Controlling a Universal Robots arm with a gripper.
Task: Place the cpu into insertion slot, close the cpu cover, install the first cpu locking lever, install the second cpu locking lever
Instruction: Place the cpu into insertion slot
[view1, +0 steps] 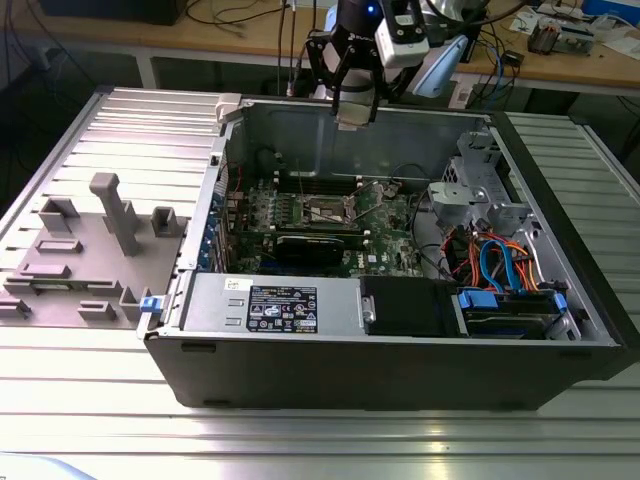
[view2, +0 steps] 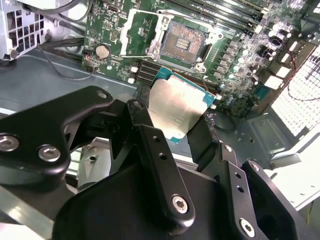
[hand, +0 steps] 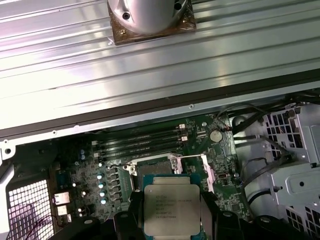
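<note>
Cpu held above the open case.

On the exterior view's left a grey jig (view1: 100, 250) lies on the table (view1: 300, 440). Beside it the open case (view1: 400, 350) holds the green board (view1: 260, 210), its slot (view1: 328, 210) uncovered, the cover (view2: 126, 32) folded open beside it. The gripper (view1: 355, 105) hangs over the case's rear wall, fingers (view2: 150, 145) pinching the cpu (view2: 177, 107) by two opposite edges, well above the slot. Orange and blue cables (view1: 490, 265) sit at the right.
</note>
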